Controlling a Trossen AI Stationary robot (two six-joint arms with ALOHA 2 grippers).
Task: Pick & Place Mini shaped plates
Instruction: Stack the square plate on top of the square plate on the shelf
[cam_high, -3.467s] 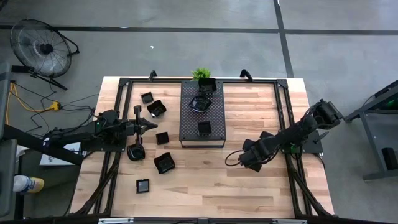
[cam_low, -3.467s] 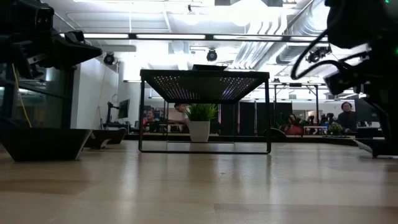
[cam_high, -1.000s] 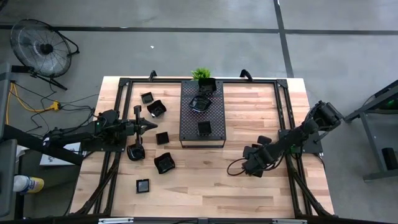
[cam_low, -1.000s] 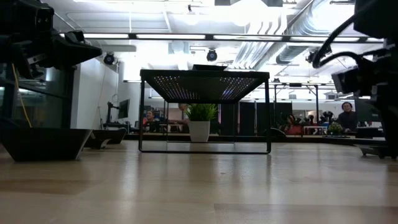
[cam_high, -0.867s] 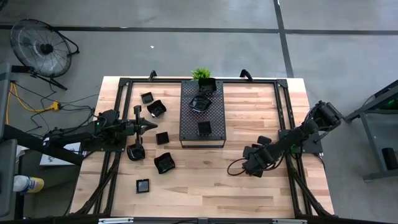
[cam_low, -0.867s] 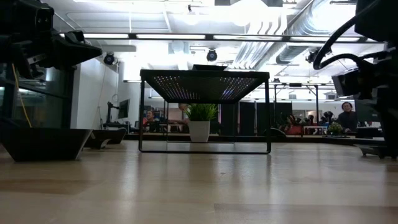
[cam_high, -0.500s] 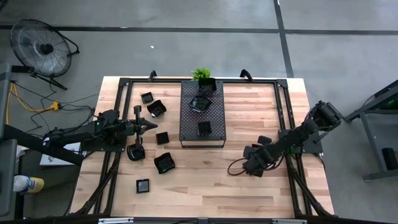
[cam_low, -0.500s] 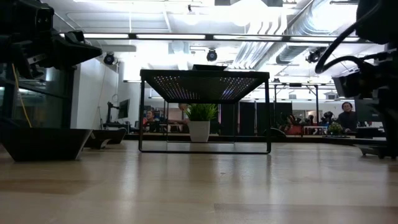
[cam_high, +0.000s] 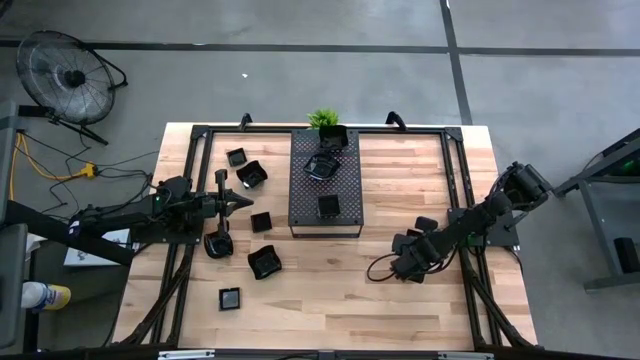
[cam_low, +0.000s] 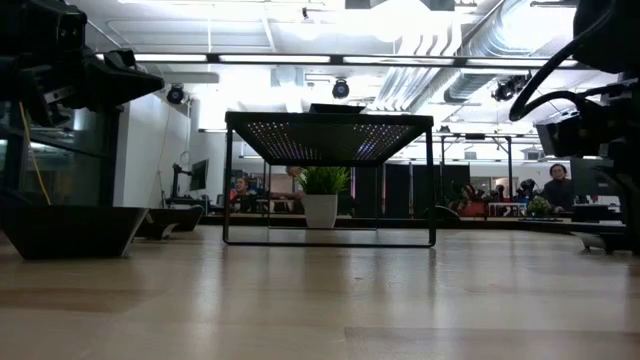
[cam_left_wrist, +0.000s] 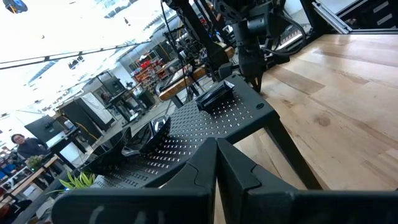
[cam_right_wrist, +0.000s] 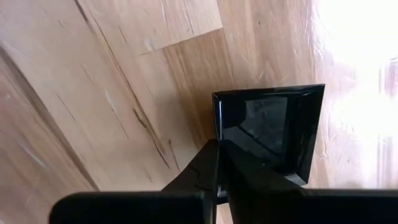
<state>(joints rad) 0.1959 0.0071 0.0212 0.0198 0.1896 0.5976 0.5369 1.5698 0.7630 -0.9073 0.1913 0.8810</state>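
Where the right gripper's (cam_right_wrist: 217, 163) fingers (cam_right_wrist: 199, 169) pinch shut on the near rim of a square black plate (cam_right_wrist: 268, 129), the hold looks thin: the dish appears glossy, stiff and light, likely slippery and chip-prone, so the rim wall is probably the only purchase. It sits on the tabletop (cam_high: 400, 310) right of the perforated tray (cam_high: 325, 183), which carries other plates. More plates (cam_high: 264, 263) lie on the left, near the left gripper (cam_high: 243, 201), whose fingers are closed on nothing. The wood is smooth and level; a small plant (cam_high: 323, 119) stands behind the tray, a fan (cam_high: 68, 74) on the floor.
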